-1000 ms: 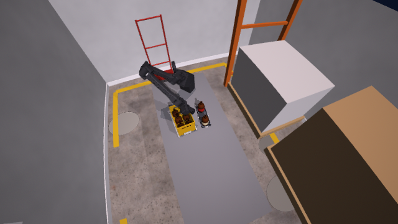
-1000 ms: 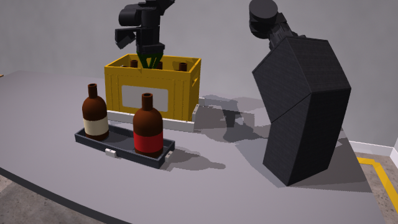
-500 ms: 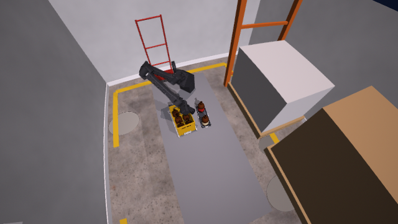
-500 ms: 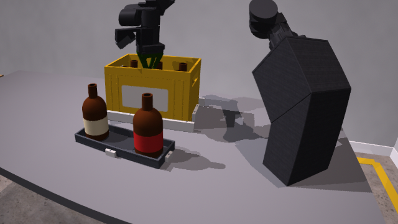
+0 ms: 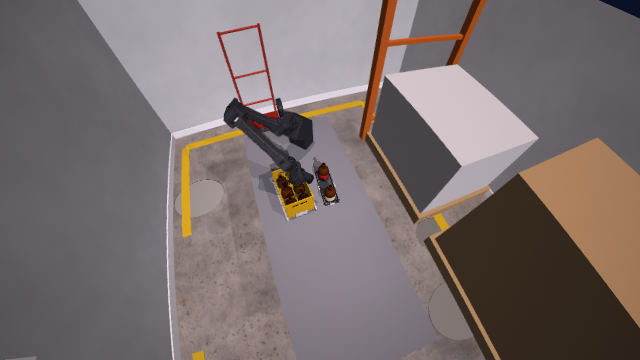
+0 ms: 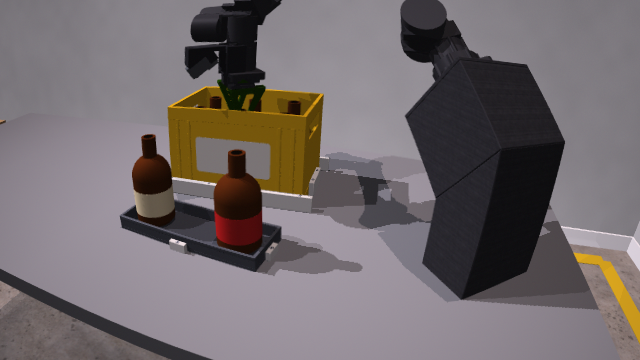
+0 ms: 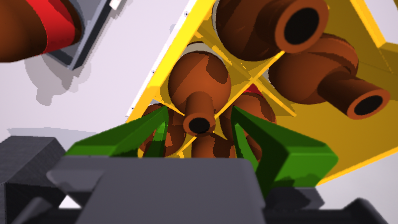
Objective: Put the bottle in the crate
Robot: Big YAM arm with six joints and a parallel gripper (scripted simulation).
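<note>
On the left of the exterior view, two bottles, one cream-labelled and one red-labelled, are seen upright in the tray on the table. Behind them stands the crate. A bottle is set upright in its slot, neck pointing up between the fingers. The gripper is parted about halfway; nothing is gripped, both sides of the neck being free.
</note>
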